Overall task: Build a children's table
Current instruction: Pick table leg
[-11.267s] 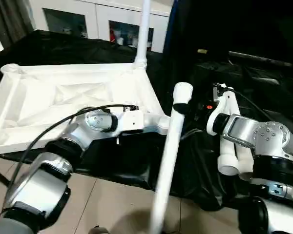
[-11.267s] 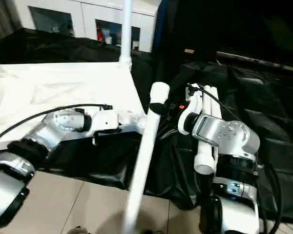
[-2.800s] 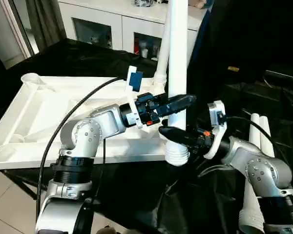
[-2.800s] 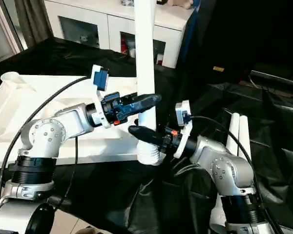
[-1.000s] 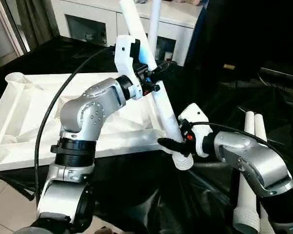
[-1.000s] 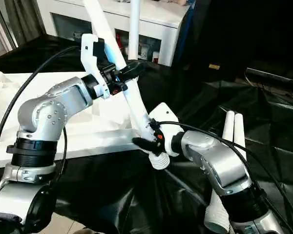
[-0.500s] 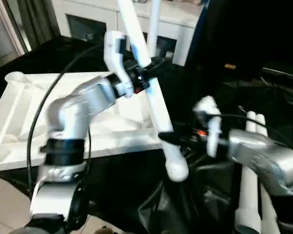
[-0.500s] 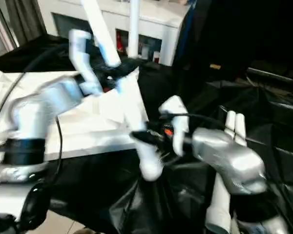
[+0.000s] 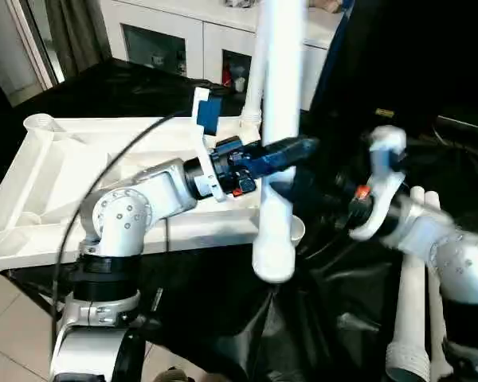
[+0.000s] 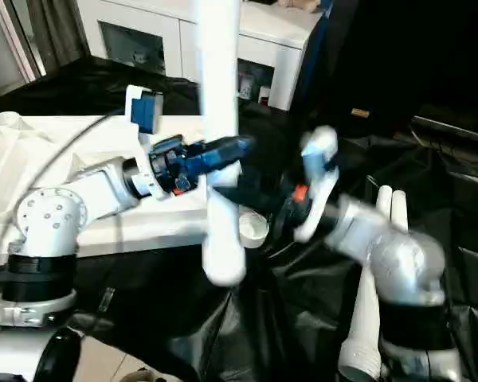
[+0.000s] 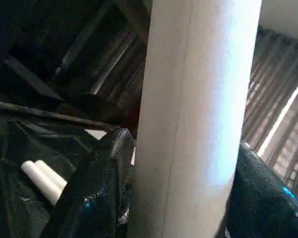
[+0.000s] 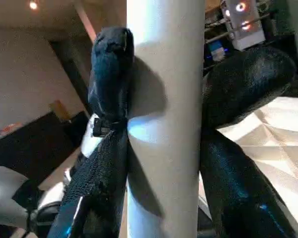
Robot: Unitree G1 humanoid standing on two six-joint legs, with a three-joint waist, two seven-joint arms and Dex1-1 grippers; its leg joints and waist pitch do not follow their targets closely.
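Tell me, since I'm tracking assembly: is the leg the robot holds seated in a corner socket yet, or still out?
Out. The held leg hangs upright, its lower end free beside the tabletop, not in a socket.

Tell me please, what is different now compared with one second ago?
The leg held between both grippers has swung from a slant to upright, its lower end in front of the near corner socket. The left gripper and right gripper still clasp it. The tabletop, the leg already standing in the far corner and the two spare legs have not moved.

leg (image 9: 279, 119) top: cut off (upper edge) | right arm (image 9: 430, 247): blurred
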